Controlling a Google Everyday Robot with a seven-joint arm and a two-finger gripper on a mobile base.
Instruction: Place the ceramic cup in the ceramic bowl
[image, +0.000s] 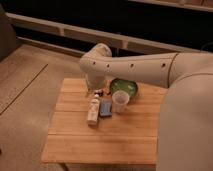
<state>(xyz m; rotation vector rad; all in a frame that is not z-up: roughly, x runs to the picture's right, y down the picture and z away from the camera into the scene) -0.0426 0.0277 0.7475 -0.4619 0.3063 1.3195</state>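
The white ceramic cup (120, 101) stands upright on the wooden table (105, 132), just in front of the green ceramic bowl (124, 86), which sits at the table's back edge. My arm reaches across from the right. My gripper (98, 91) hangs below the wrist, low over the table, just left of the cup and the bowl and above the bottle and the blue block. It holds nothing that I can see.
A long white bottle (93, 110) lies on the table left of a small blue block (105, 107). A dark bench or shelf (75, 30) runs along the back. Bare floor (25, 95) lies to the left.
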